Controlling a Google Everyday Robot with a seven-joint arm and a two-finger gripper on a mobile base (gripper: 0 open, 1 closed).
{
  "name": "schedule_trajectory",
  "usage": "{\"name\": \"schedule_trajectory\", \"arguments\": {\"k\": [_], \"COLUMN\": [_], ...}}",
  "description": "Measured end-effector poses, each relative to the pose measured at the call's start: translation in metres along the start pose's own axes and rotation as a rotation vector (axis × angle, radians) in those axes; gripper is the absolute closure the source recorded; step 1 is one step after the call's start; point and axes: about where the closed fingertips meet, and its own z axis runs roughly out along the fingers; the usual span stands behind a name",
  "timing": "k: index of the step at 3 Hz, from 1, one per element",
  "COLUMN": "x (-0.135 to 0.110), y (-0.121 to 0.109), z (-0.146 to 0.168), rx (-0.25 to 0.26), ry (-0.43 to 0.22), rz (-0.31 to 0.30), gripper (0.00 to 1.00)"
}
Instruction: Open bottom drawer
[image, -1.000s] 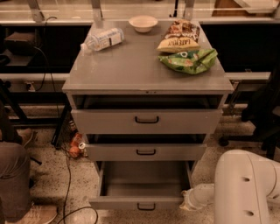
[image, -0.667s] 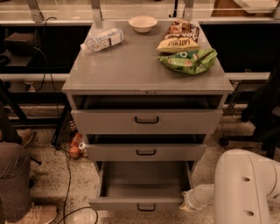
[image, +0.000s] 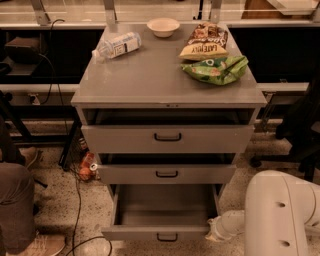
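White arm (image: 280, 215) fills lower right corner of frame: bulky rounded link, two small dark dots on its face, cut off by bottom and right edges. Narrower wrist segment (image: 232, 224) runs leftward from it, tilted slightly down. At its left end, gripper (image: 213, 234), low in frame, right of centre, mostly hidden.

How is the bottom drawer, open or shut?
Open. The bottom drawer sticks out well past the middle drawer, and its grey tray shows. The gripper is at its front right corner.
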Motion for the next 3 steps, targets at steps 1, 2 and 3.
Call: {"name": "schedule_trajectory", "arguments": {"k": [1,2,3], "x": [0.0,0.0,0.0], "y": [0.0,0.0001,0.0001], "z": [0.0,0.0001,0.0001], "rx": [0.0,0.0,0.0], "ry": [0.0,0.0,0.0], "rz": [0.0,0.0,0.0], "gripper": [0.54,0.23,0.02]}}
